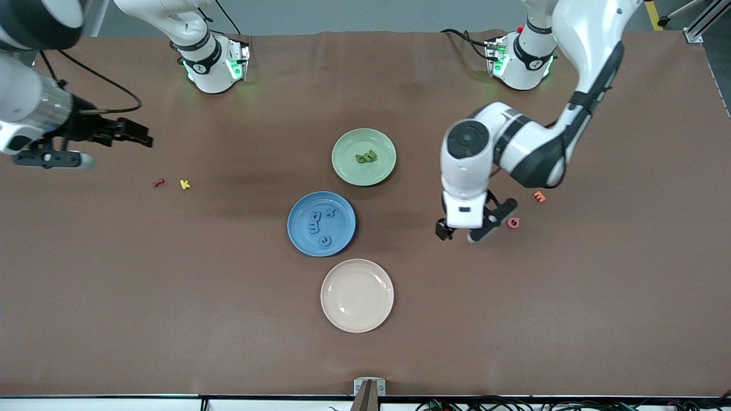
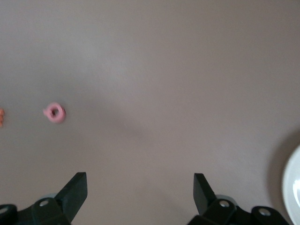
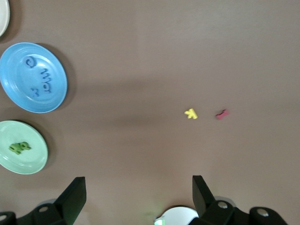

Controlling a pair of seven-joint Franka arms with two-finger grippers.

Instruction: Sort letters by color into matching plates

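On the matte brown table point(image 1: 171, 297), the glossy round blue plate point(image 1: 300, 234) holds the blue foam letters point(image 1: 320, 224). The light green plate point(image 1: 348, 165), farther from the front camera than it, holds the green letters point(image 1: 366, 156); a cream plate point(image 1: 357, 319) lies nearer. The left hand point(image 1: 461, 230) hangs wide open and empty toward the left arm's end from the blue plate, beside a pink ring-shaped letter point(image 1: 513, 222). The right hand point(image 1: 137, 134), also open and empty, hovers toward the right arm's end.

Left gripper point(image 2: 140, 194) fingers spread wide over bare brown table cloth point(image 2: 154, 70), nothing between them, pink ring-shaped letter point(image 2: 55, 113) lying flat on the cloth, orange piece point(image 2: 1, 118) just beside it at frame edge, pale plate rim point(image 2: 291, 187) well apart from the pink letter
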